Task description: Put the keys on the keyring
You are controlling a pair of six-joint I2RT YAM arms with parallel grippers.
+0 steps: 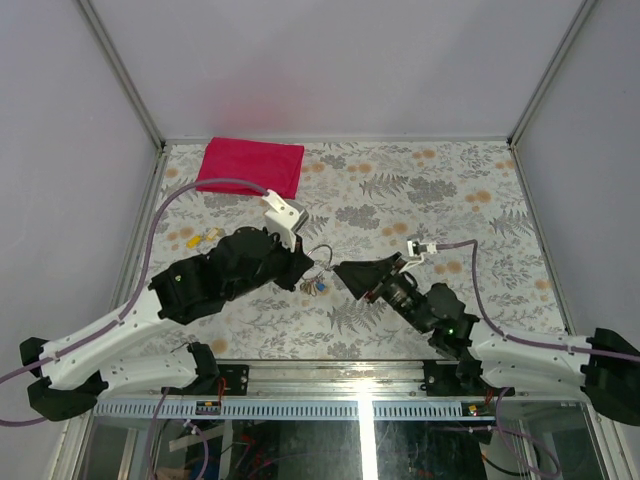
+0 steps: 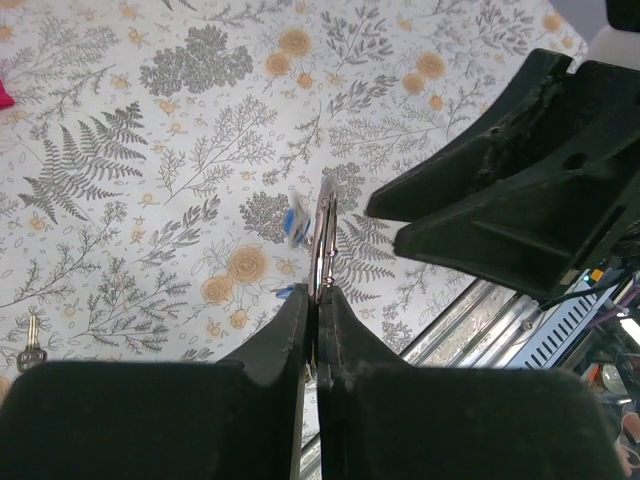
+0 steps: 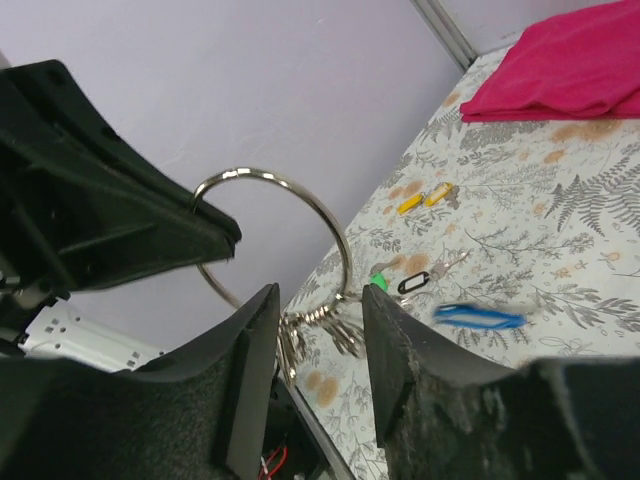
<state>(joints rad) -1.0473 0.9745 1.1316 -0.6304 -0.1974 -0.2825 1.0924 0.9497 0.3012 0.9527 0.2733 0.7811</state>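
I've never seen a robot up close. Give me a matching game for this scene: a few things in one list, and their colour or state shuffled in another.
Things:
1. cloth
2. keyring
3. right gripper
4. pair of tags near the table's left edge

Colour or state:
a. jaws open
b. yellow
c. pink
d. clamped in the left gripper

Pairs: 1-c, 2-d, 3-a, 4-b.
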